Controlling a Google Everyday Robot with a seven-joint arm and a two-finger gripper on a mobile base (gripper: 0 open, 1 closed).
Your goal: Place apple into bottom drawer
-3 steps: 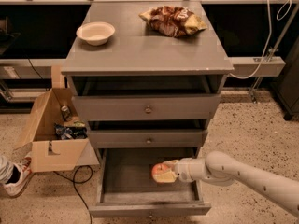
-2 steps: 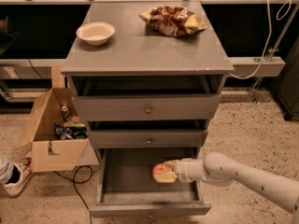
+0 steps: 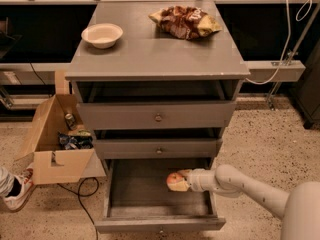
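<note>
The bottom drawer of the grey cabinet is pulled open and its floor is bare. My gripper reaches in from the right over the drawer's right half. It is shut on the apple, a small red-orange fruit with a yellowish patch, held just above the drawer floor. The white arm comes from the lower right.
The two upper drawers are closed. On the cabinet top stand a cream bowl and a brown-and-yellow chip bag. A cardboard box with items stands left of the cabinet. A shoe and a cable lie at the lower left.
The arm and apple have moved lower, toward the drawer floor.
</note>
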